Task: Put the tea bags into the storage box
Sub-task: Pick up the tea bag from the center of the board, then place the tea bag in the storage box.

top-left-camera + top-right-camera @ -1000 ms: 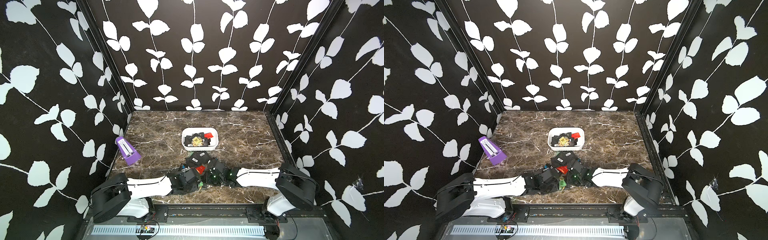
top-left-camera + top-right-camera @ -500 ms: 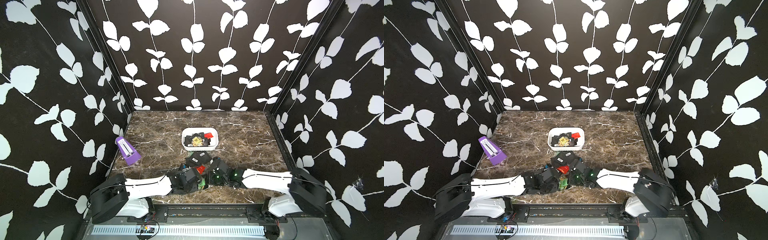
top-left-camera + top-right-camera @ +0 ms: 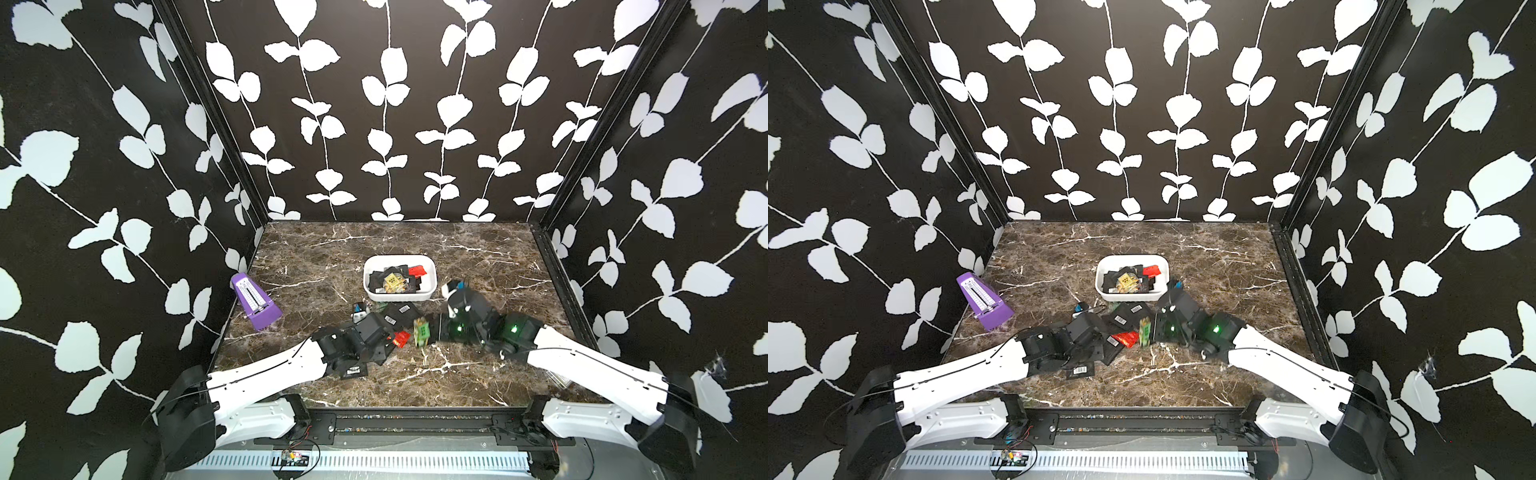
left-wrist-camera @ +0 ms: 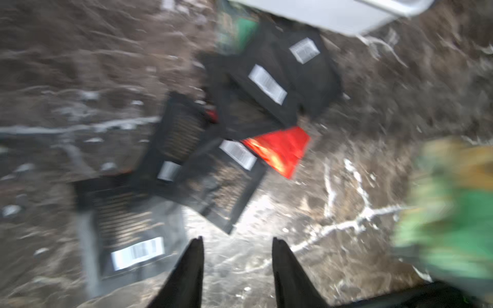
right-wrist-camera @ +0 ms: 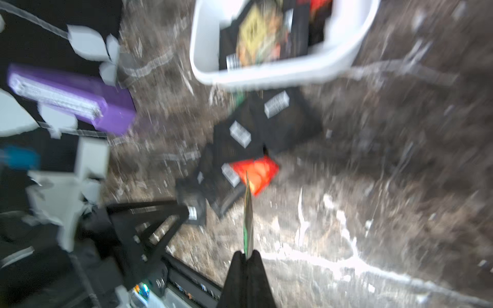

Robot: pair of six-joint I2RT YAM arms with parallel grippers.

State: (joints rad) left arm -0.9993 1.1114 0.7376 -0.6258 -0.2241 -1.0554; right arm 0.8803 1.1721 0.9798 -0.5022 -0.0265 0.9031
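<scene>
Robotics test booth in a lab, not a lived-in room.
- Three walls are papered in black wallpaper (image 3: 395, 124) with white leaf vines. They are joined by black metal posts (image 3: 217, 124) at 11 and 1 o'clock.
- A marble-look tabletop (image 3: 478, 249) is boxed in by these walls.
- Two white robot arms, left arm (image 3: 266, 370) and right arm (image 3: 594, 365), are mounted at 7 and 5 o'clock on a black rail (image 3: 415, 428) along the 6 o'clock edge.
- A slotted cable duct (image 3: 374, 460) and a bare circuit board (image 3: 291, 456) with loose wires are seen below the rail.
- Unrelated props are seen together: a purple metronome (image 3: 255, 301) at 9 o'clock, a white storage box (image 3: 399, 297) near centre, and tea bags (image 3: 401, 311) heaped just on its 6 o'clock side.
</scene>
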